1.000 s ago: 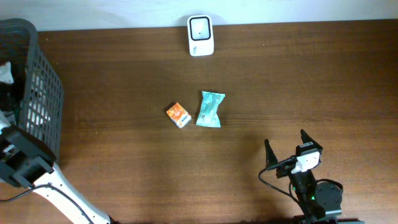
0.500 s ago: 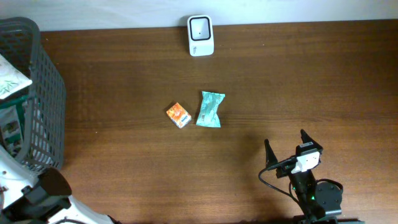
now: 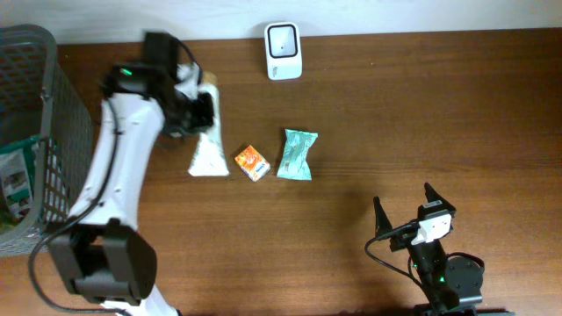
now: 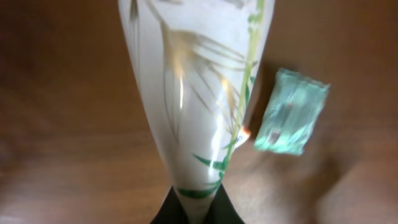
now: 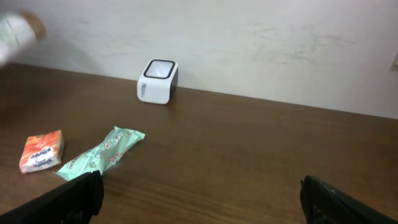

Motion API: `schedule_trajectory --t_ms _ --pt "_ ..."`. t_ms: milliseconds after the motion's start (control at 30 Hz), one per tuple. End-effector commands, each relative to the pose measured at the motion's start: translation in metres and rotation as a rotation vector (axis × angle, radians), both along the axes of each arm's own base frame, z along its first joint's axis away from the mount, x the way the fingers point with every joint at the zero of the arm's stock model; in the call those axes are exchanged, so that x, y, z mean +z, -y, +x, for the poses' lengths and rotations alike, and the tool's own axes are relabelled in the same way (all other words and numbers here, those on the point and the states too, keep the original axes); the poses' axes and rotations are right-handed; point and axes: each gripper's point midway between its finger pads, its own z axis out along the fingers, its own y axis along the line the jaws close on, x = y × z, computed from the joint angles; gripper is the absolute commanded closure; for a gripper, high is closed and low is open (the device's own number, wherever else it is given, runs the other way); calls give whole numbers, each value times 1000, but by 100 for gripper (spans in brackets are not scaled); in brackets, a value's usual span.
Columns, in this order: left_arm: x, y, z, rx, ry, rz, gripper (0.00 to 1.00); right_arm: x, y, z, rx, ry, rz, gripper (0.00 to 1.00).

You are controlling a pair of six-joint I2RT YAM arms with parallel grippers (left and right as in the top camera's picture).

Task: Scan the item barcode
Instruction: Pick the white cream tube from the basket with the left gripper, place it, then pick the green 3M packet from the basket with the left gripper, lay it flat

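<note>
While left gripper clamps white pouch, orange pkt + teal pkt lie at its 3 o'clock, scanner at 1; right gripper jaws gape.

You had a dark brown wood-grain table pushed against a plain, slightly scuffed white wall, evenly lit.

Overhead: high, straight down, wide, whole surface. Left wrist: close, looking down along white pouch toward surface. Right wrist: low, near-level, facing wall. Teal packet in all three; scanner, orange packet clear overhead plus right wrist.
</note>
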Motion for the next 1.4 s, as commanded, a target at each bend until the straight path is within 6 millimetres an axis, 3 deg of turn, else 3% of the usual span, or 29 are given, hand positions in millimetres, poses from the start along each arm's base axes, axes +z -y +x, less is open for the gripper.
schedule_trajectory --t_ms 0,100,200,367,467,600,733,767,867,900,1000,1067,1100,1133,1167,1233,1300,1367 --pt "-61 23 -17 81 -78 -3 100 -3 -1 0 0 -4 7 2" --pt "-106 39 -31 75 -92 6 100 -3 -1 0 0 -4 7 2" --pt "-134 30 -40 98 -84 97 100 -3 -1 0 0 -4 7 2" --pt "-136 15 -38 123 -62 178 100 -3 -1 0 0 -4 7 2" --pt "-136 18 -37 118 -62 162 100 -3 -1 0 0 -4 7 2" --pt "-129 63 -36 33 -45 2 100 -3 -1 0 0 -4 7 2" --pt "-125 99 -39 -48 2 -18 100 -3 -1 0 0 -4 7 2" --pt "-124 102 -37 -53 15 -17 95 -3 -1 0 0 -4 7 2" --pt "-124 89 -27 -20 59 61 54 -3 -1 0 0 -4 7 1" --pt "-115 84 -23 -9 71 74 48 -3 -1 0 0 -4 7 2" --pt "-43 56 2 6 176 93 40 -3 -1 0 0 -4 7 2" --pt "46 30 19 27 321 87 29 -3 -1 0 0 -4 7 2" --pt "105 2 23 74 417 93 27 -3 -1 0 0 -4 7 2" --pt "141 -26 22 145 476 116 25 -3 -1 0 0 -4 7 2" --pt "159 -46 19 194 508 133 24 -3 -1 0 0 -4 7 2" --pt "207 -120 -1 381 596 194 24 -3 -1 0 0 -4 7 2" --pt "219 -202 -27 598 604 296 24 -3 -1 0 0 -4 7 2" --pt "213 -260 -50 773 559 381 24 -3 -1 0 0 -4 7 2"
